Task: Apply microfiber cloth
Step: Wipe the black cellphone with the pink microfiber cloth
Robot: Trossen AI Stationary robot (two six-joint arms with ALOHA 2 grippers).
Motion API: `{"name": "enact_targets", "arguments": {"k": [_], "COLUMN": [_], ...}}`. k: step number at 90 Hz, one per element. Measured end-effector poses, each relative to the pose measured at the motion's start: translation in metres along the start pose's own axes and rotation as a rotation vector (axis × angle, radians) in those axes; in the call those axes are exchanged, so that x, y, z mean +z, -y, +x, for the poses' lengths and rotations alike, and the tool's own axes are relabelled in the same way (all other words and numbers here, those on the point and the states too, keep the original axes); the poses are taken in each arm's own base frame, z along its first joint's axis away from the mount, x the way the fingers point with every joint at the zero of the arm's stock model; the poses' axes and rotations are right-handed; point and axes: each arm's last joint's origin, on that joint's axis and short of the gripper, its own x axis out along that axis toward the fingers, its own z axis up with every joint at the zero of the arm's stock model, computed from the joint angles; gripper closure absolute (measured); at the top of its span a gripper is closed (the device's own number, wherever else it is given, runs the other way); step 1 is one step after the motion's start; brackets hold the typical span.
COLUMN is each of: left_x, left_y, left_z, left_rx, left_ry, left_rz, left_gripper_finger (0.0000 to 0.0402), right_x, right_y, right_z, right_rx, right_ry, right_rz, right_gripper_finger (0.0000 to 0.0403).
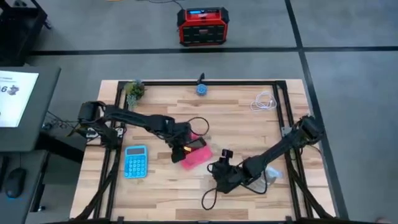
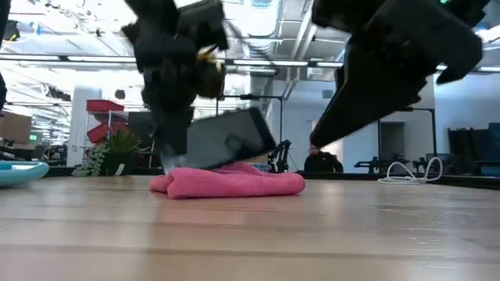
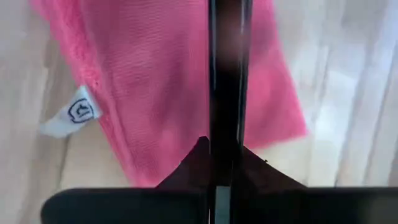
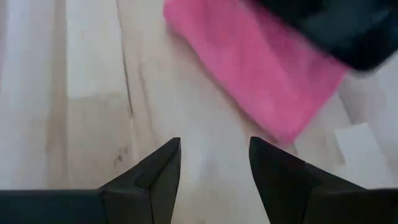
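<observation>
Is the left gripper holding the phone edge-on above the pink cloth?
Yes: the left gripper clamps the thin black phone edge-on over the microfiber cloth.

Pink microfiber cloth (image 3: 161,74) — soft, finely ribbed weave — on a smooth, pale wooden table (image 1: 236,118).

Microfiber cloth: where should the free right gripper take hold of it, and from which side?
Probably the bare corner of the microfiber cloth nearest the right gripper, from above. It lies flat, folded; the left gripper holds the black phone over the far part.
</observation>
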Motion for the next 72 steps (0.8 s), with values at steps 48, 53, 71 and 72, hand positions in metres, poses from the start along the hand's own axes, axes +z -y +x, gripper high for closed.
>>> {"name": "enact_targets", "arguments": {"k": [48, 53, 71, 72], "left_x": [-0.08, -0.085, -0.103, -0.104], "left_y": [-0.026, -0.027, -0.033, -0.033], "left_z": [0.002, -0.002, -0.014, -0.015], "left_rx": [-0.216, -0.225, -0.207, -0.207], "left_ry": [0.397, 0.424, 0.498, 0.505], "left_rz": [-0.247, -0.257, -0.283, -0.284], "left_gripper_finger": [0.0395, 0.0395, 0.0395, 0.0395], "right_x": [0.022, 0.027, 0.033, 0.032], "right_y": [0.023, 0.032, 0.066, 0.068], "right_z": [0.087, 0.094, 0.115, 0.116], "right_rx": [0.037, 0.022, -0.002, 0.005], "right_ry": [0.191, 0.213, 0.177, 0.167], "right_rz": [0.069, 0.098, 0.211, 0.216], "right_gripper_finger": [0.0227, 0.0227, 0.0227, 0.0227]}}
